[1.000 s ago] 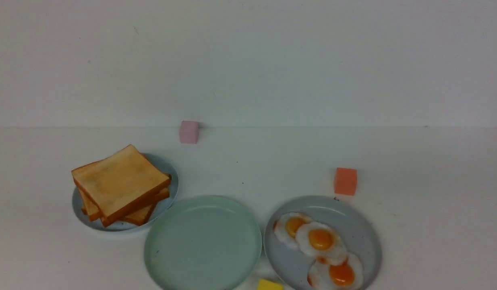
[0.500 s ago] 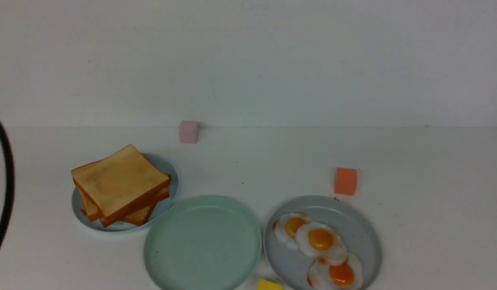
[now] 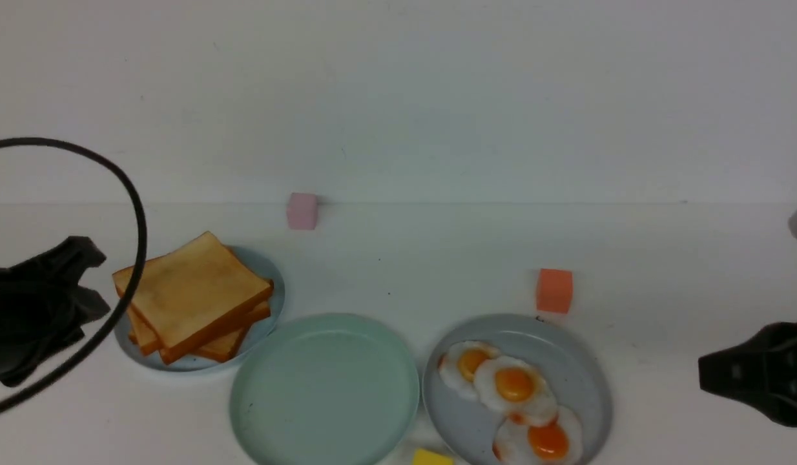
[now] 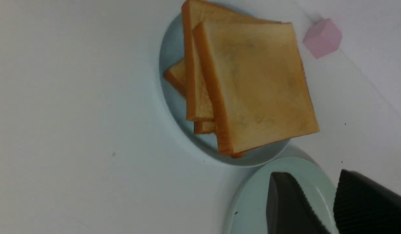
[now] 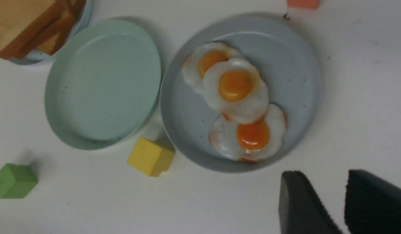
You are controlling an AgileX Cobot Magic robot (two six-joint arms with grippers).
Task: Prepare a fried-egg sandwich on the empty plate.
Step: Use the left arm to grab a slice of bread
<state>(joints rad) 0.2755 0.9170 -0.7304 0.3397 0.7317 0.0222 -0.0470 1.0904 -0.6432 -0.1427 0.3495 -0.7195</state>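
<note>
A yellow block (image 3: 432, 458) sits between the mint-green plate (image 3: 324, 413) and the grey plate (image 3: 586, 387) carrying three fried eggs (image 3: 515, 384); the mint-green plate lies bare at front centre. The left gripper (image 4: 312, 177) hangs beside the toast pile (image 3: 192, 290) and the right gripper (image 5: 324, 175) to the right of the eggs, each with jaws slightly parted and empty. Farther back stand an orange block (image 3: 554, 290) and a pink block (image 3: 302, 211)
</note>
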